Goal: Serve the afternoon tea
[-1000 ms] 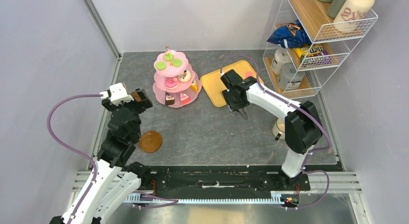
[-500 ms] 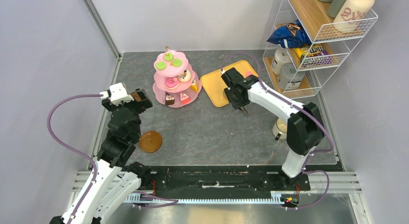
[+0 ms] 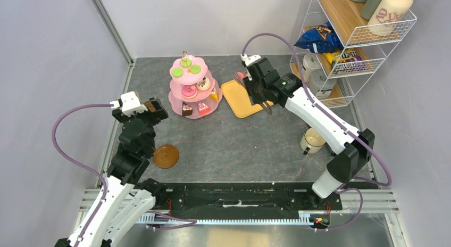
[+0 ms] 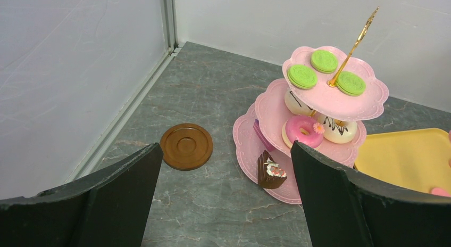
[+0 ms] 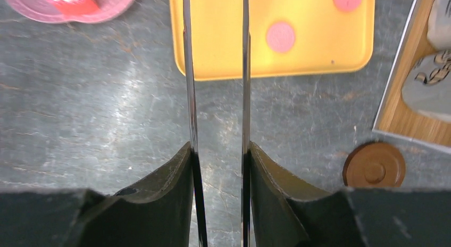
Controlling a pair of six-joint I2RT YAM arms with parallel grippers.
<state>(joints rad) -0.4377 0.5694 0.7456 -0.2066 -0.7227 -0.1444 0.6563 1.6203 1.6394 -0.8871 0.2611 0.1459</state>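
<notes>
The pink three-tier stand (image 3: 192, 87) stands at the back centre, with green macarons on top, donuts in the middle and cake wedges below; it also shows in the left wrist view (image 4: 319, 114). My left gripper (image 3: 154, 109) is open and empty, left of the stand (image 4: 223, 151). My right gripper (image 3: 263, 98) hangs over the yellow tray (image 3: 242, 100), shut on thin metal tongs (image 5: 189, 71) whose blades stand apart. Two pink macarons (image 5: 280, 36) lie on the tray (image 5: 223, 55). A brown saucer (image 3: 166, 156) lies front left. A cream mug (image 3: 312, 140) stands at the right.
A white wire shelf (image 3: 345, 50) at the back right holds the blue crisp bag (image 3: 318, 40), a yellow packet (image 3: 343, 56) and bottles. A second brown saucer (image 5: 374, 164) lies on the floor by the shelf's foot. Grey walls close in the left and back.
My right arm has swung back and up from the tray's front edge to over the tray, uncovering the mug. The left arm has not moved.
</notes>
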